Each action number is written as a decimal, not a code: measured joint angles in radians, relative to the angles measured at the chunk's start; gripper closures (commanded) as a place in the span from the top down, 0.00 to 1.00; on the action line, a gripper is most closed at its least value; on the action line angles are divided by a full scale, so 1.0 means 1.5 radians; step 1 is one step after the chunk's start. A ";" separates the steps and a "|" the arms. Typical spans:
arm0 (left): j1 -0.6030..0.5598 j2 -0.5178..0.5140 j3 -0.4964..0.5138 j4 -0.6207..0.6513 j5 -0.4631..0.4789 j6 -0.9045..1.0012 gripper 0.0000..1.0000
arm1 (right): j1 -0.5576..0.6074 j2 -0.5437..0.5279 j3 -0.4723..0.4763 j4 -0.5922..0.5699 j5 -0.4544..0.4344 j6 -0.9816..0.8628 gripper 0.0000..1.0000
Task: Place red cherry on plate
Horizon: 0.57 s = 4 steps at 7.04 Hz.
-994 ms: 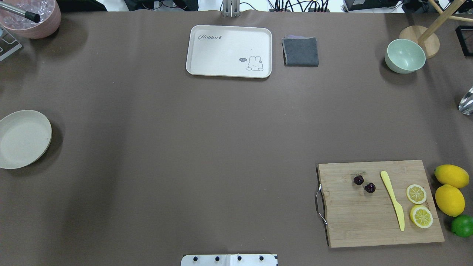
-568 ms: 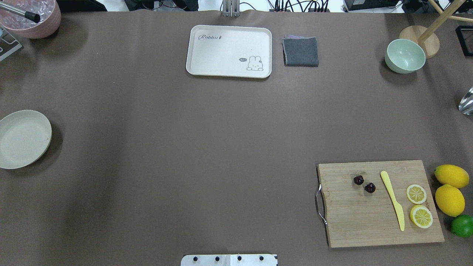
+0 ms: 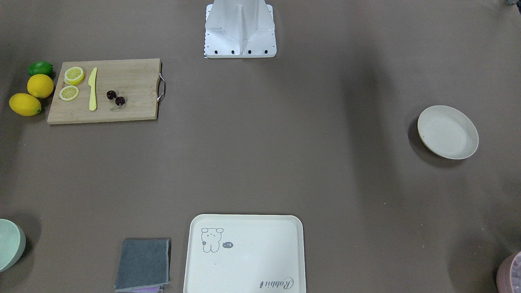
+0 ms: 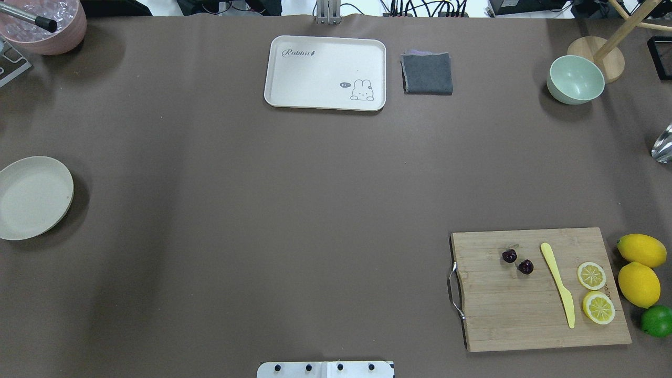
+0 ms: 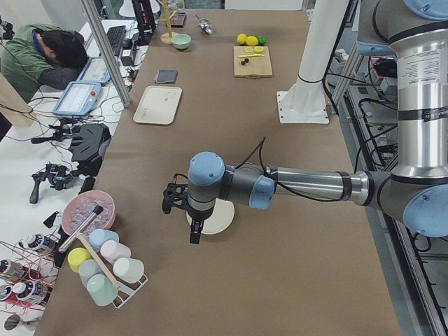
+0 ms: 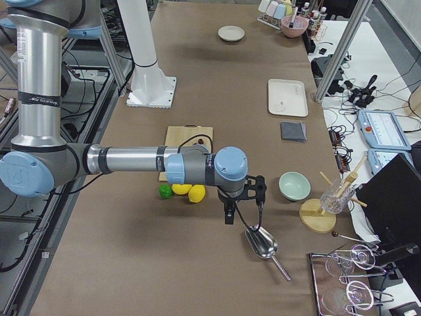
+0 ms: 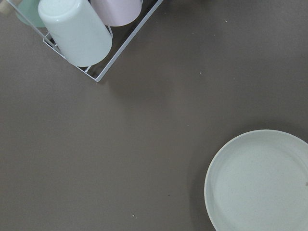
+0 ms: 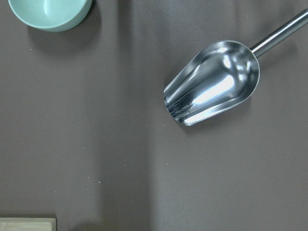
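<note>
The red cherry [image 4: 517, 261], two tiny dark maroon fruits on thin stems, lies on the wooden cutting board [image 4: 525, 320] at the near right; it also shows as the cherry [image 3: 115, 97]. At the far left edge sits the off-white round plate [image 4: 31, 197], bare inside, seen close as the plate [image 7: 260, 183]. My left gripper [image 5: 194, 232] hangs over the plate's edge and my right gripper [image 6: 229, 214] hovers beyond the lemons near a metal scoop; both are open.
On the board lie a yellow knife [image 4: 557, 283] and two lemon slices [image 4: 594, 291]; two lemons [image 4: 639, 268] and a lime [image 4: 656, 320] sit beside it. Rabbit tray [image 4: 325, 72], grey cloth [image 4: 427, 73], green bowl [image 4: 575, 79], scoop [image 8: 211, 84], cup rack [image 7: 77, 33] stand around.
</note>
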 measured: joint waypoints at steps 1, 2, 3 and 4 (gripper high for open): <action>0.000 0.000 0.002 0.000 0.000 0.000 0.98 | 0.000 0.000 0.001 0.000 0.000 0.000 1.00; 0.000 -0.001 0.003 -0.001 0.000 0.000 0.98 | 0.000 -0.001 0.002 0.000 0.000 -0.001 1.00; 0.001 -0.001 0.003 -0.002 -0.001 0.001 0.98 | 0.000 -0.001 0.003 0.000 0.000 0.000 1.00; 0.001 -0.002 0.002 -0.009 -0.002 0.001 0.98 | 0.000 -0.001 0.005 0.000 0.000 0.000 1.00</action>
